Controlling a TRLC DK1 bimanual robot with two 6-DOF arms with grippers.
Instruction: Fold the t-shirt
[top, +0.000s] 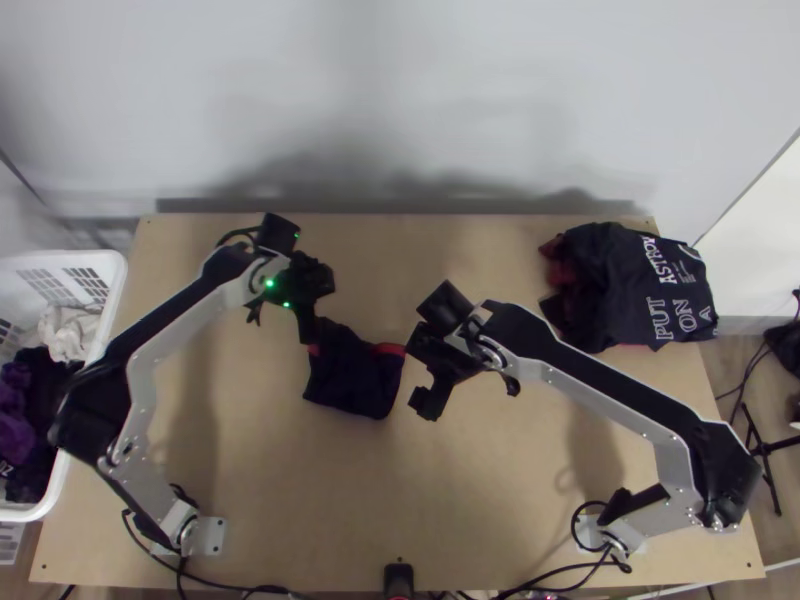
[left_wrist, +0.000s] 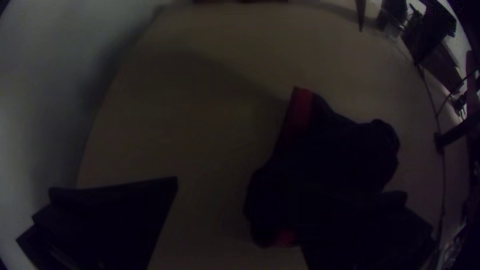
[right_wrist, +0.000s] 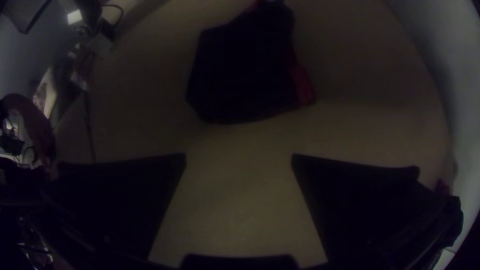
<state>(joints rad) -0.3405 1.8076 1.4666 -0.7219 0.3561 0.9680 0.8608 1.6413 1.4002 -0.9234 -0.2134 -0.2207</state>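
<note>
The navy T-shirt with red trim (top: 352, 378) is laid as a compact, folded-looking bundle near the middle of the wooden table (top: 300, 500), presumably so that it can be reached from both sides. The left gripper (left_wrist: 238, 192) is held at its far left corner, fingers spread wide, one of them over or beside the cloth (contact cannot be told). The right gripper (right_wrist: 239, 157) is poised just to the right, also wide and empty; by this placing, the opposite edge could be tidied or pressed. No grip is seen on the fabric, so a last adjustment or a release seems likelier than a lift. The dark garments (top: 630, 290) are heaped at the far right, perhaps set aside as finished, while unsorted laundry is kept in the white basket (top: 112, 290) at the left.
</note>
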